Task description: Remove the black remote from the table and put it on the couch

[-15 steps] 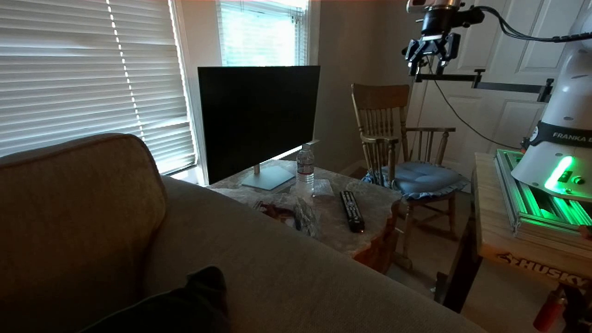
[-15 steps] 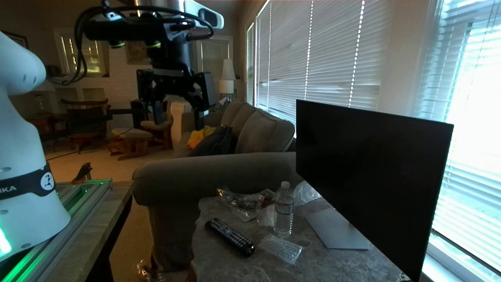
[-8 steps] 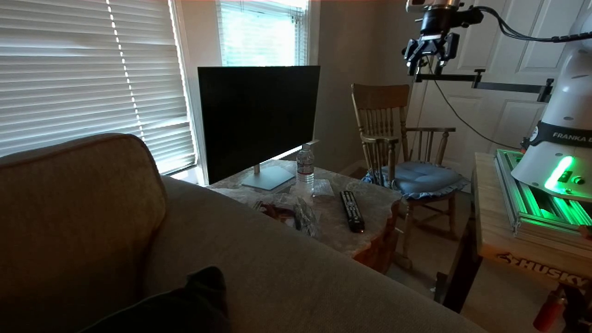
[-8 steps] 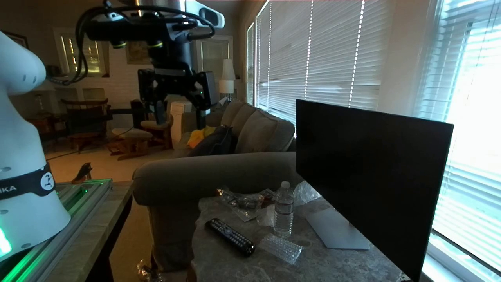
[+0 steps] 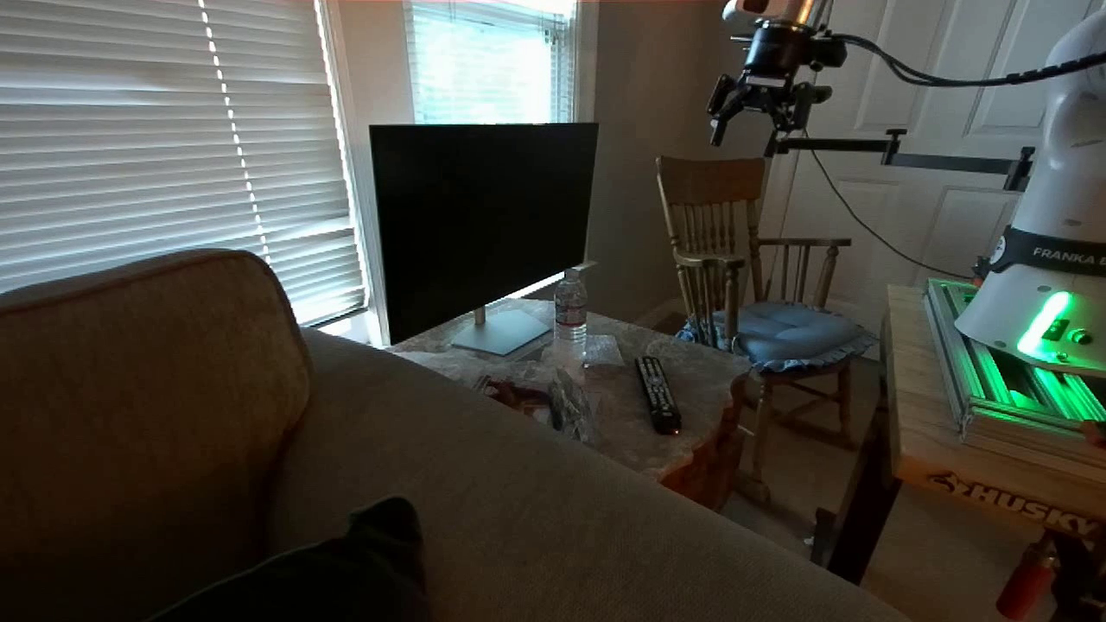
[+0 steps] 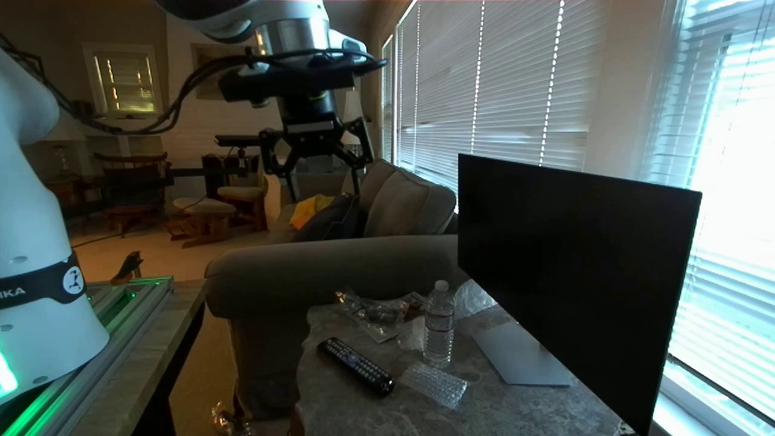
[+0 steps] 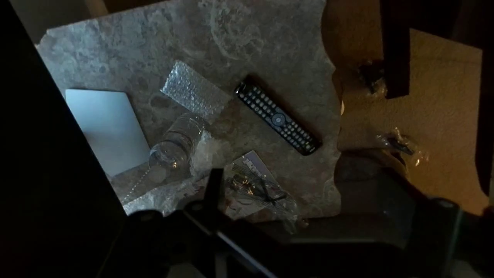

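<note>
Wrist view: locate black TV remote [image 7: 277,116] lying flat on bench [image 7: 289,46], button face up, set diagonally toward the right edge. Treat as light and stiff, judging by the slim, hard-looking case. Expect some slip on the glossy end; expect little harm short of a drop. Take hold across the narrow width at mid-length, over the round navigation pad [image 7: 278,119], to limit tipping; avoid gripping end to end. Turn pincer [image 6: 325,195] to match the diagonal before lowering. In both exterior views, find jaws spread apart with nothing between, high above and well apart from the remote.

Note mottled grey bench top with wavy border. In the wrist view, watch for bubble wrap [image 7: 195,90] just left of the remote; cannot tell whether touching. In an exterior view, keep clear of water bottle [image 6: 439,327], liable to topple, and of clear plastic packaging [image 6: 372,312] near the far edge; allow clearance for monitor [image 6: 575,284] at right. Plan transfer to couch [image 6: 339,266], beyond that edge, lifting over the rounded arm. Work in dim light, with blinds [image 5: 155,164] at left and spindle-back armchair [image 5: 714,180] at far right in an exterior view.
</note>
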Action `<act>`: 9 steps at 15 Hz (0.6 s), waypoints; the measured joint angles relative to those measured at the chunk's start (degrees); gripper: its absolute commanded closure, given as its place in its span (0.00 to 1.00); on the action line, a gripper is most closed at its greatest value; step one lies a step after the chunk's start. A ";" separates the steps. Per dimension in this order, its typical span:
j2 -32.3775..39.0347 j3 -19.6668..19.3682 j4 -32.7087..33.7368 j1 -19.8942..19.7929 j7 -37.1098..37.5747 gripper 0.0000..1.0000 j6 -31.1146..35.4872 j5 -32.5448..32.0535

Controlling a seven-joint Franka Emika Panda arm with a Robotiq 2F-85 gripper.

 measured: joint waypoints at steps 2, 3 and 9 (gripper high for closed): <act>2.98 0.05 0.00 2.02 -5.00 0.00 2.95 0.38; 4.43 0.06 0.00 2.98 -7.90 0.00 4.29 1.01; 13.65 0.33 -0.03 6.11 -26.24 0.00 12.55 5.97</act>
